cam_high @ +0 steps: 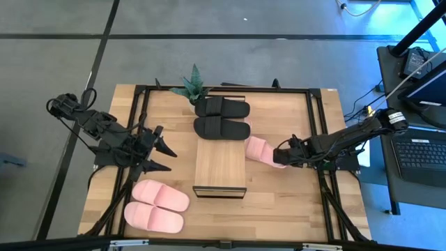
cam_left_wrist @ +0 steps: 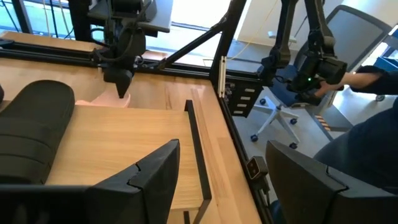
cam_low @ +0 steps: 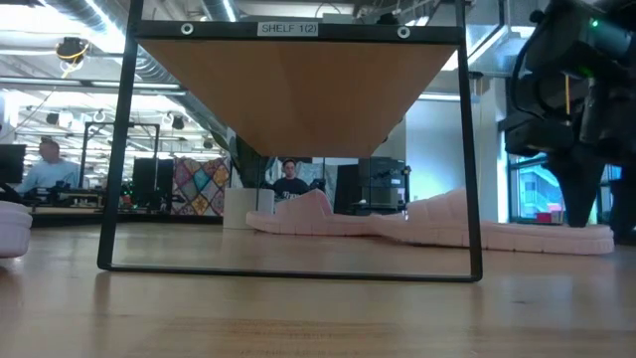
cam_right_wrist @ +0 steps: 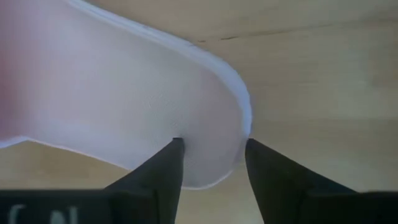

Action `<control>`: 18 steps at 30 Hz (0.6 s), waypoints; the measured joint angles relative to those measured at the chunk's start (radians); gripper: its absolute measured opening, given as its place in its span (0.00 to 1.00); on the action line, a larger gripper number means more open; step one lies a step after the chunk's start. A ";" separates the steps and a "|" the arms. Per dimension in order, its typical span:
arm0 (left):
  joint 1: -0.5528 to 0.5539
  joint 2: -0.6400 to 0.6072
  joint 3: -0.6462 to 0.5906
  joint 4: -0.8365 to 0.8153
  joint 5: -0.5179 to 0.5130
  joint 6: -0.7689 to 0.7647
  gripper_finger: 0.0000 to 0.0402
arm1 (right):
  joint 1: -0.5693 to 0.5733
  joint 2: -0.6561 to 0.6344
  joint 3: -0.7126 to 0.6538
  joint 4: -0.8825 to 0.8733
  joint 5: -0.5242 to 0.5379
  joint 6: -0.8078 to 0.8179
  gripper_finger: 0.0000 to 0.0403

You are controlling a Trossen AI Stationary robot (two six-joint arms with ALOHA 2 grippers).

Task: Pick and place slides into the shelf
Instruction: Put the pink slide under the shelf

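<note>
The shelf (cam_high: 219,167), a low rack with a light wood top, stands mid-table. A black pair of slides (cam_high: 221,117) lies on top of its far end. One pale pink pair (cam_high: 157,206) lies near the front left. More pale pink slides (cam_high: 259,149) lie on their soles just right of the shelf. My right gripper (cam_high: 280,157) points down over the end of the one farther right (cam_low: 517,235). It is closing, and its fingers stand on either side of that rounded end (cam_right_wrist: 217,134). My left gripper (cam_high: 170,158) hovers open left of the shelf, holding nothing. My right gripper comes from above with its fingers (cam_right_wrist: 171,165) astride the pale pink slide's rounded end (cam_right_wrist: 214,155). The slide lies flat on the table. I cannot tell whether the fingers touch it.
A small potted plant (cam_high: 191,87) stands at the far edge by the black slides. A dark metal frame (cam_high: 317,125) borders the table. People sit in the room beyond (cam_low: 288,179), and a sleeve (cam_left_wrist: 367,81) shows off the table's side.
</note>
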 joint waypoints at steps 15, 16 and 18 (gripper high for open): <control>0.000 0.000 0.000 0.001 -0.003 -0.001 0.57 | -0.002 0.000 -0.022 0.082 0.147 -0.110 0.04; 0.000 0.000 0.000 0.002 -0.003 -0.001 0.57 | -0.007 0.000 -0.022 0.093 0.164 -0.110 0.04; 0.000 0.000 0.000 0.004 -0.004 -0.001 0.57 | -0.025 0.001 -0.022 0.112 0.188 -0.111 0.04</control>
